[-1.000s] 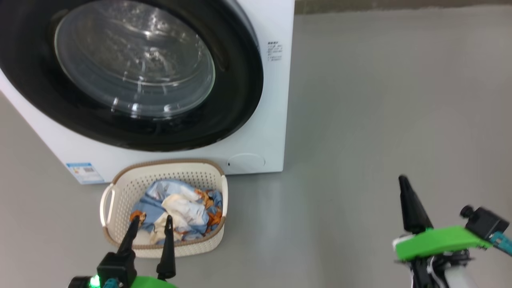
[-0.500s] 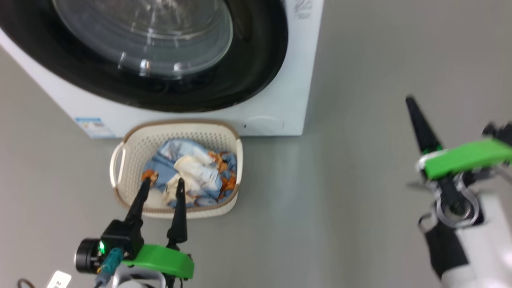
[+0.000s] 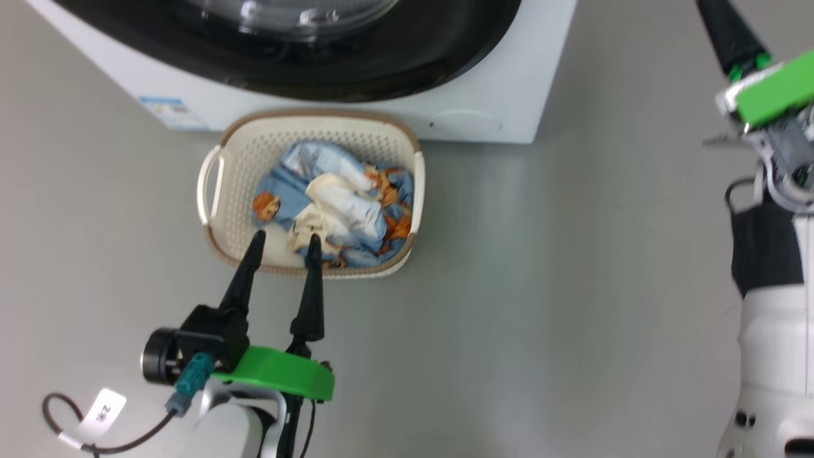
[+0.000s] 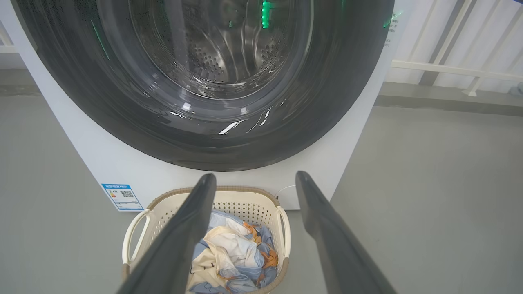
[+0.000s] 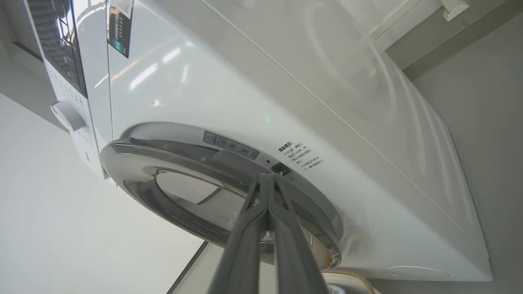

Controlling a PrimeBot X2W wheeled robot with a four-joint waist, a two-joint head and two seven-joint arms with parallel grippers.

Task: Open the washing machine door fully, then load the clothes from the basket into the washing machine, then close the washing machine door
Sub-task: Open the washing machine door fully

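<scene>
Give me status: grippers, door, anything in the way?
Left gripper open, poised over near edge of the basket; clothes inside. Right gripper shut, tips at rim of the washing machine door. Door looks ajar. Basket sits just below it.

The light is bright, even and soft. The grey floor [image 3: 572, 286] shows a pale sheen and only weak shadows beside the basket [image 3: 267, 143]. White glints and green reflections sit on the washing machine door [image 4: 229, 139]. The right gripper [image 3: 722, 22] looks slightly blurred. The right wrist view bends the washing machine [image 5: 327, 122] strongly.
</scene>
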